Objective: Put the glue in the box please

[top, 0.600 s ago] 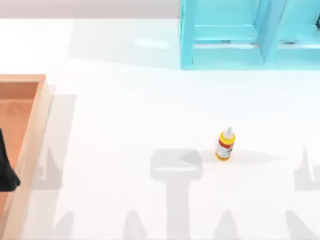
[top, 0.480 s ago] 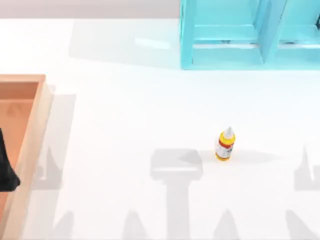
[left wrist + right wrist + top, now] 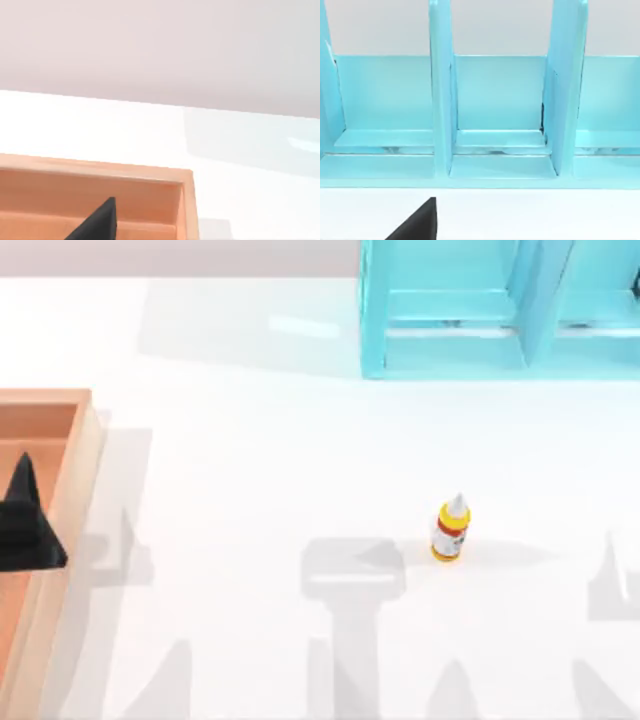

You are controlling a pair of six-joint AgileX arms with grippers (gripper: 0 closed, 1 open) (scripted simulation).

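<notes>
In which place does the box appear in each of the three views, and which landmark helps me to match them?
Top view: the box lies at the table's left edge, with the left gripper above its floor.
Left wrist view: its corner rim, behind that gripper's dark tip.
Right wrist view: this camera faces the shelf instead, with the right gripper before it.
Shared landmark: the white table.

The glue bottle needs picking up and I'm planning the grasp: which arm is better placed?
Probably the right: the glue bottle stands upright right of the table's centre, while the left tool hovers over the box at the far left.
</notes>
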